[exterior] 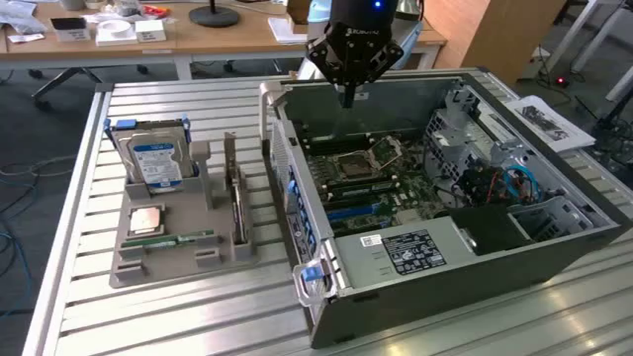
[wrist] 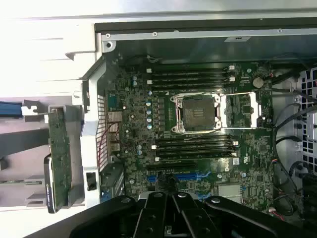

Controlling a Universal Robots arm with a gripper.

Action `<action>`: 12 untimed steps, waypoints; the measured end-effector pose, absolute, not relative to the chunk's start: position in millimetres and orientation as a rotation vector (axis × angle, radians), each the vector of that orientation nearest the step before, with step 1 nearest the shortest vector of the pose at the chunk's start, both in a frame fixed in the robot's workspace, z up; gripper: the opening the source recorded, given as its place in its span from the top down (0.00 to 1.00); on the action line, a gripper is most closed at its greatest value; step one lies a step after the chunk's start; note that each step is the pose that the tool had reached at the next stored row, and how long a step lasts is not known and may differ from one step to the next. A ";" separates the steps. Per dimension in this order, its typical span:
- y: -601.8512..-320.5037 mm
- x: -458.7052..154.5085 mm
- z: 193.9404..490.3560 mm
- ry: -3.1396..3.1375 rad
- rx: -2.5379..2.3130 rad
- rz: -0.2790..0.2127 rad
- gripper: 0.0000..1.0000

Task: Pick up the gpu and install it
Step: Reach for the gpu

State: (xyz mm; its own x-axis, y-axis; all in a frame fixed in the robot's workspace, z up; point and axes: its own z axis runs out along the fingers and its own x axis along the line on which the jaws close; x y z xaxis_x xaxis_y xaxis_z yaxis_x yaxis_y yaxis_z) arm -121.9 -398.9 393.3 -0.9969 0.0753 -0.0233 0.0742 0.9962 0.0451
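Observation:
The gpu, a thin dark card, stands on edge in a slot of the grey holder on the exterior view's left, outside the case. From the wrist it appears as a green board edge with a black end, the gpu, beside the case's side wall. My gripper hangs over the back part of the open computer case, well apart from the card, fingers shut together and holding nothing. Its black fingers point down at the motherboard near the blue expansion slots.
In the holder also sit a silver hard drive with a blue label, a processor chip and a green memory stick. The case's metal walls, drive cage and cables stand around the board. All rests on a slatted metal table.

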 end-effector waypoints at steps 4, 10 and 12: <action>-398.9 -121.9 393.3 3.114 0.117 0.069 0.89; -398.9 -121.9 393.3 3.114 0.117 0.069 0.89; -398.8 -122.0 393.3 3.114 0.117 0.069 0.89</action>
